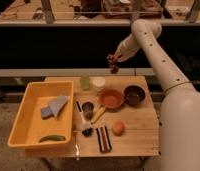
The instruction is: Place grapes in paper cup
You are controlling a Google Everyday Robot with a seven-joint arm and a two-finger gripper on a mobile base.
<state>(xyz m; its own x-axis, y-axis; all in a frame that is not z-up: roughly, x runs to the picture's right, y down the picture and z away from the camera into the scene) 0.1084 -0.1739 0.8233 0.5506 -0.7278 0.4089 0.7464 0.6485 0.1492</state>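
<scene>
My gripper [113, 58] is raised well above the back of the wooden table [138, 125], shut on the grapes [112, 65], a small dark reddish-purple bunch hanging from it. The paper cup [98, 83], short, wide and white, stands at the table's back edge, below and a little left of the grapes. The grapes are in the air, apart from the cup.
A pale green cup [85, 83] stands left of the paper cup. An orange bowl [111, 99], a dark brown bowl [133, 94], a small metal cup [87, 107], a peach-coloured fruit [118, 128] and a dark striped item [103, 138] are on the table. A yellow bin [23, 120] sits at left.
</scene>
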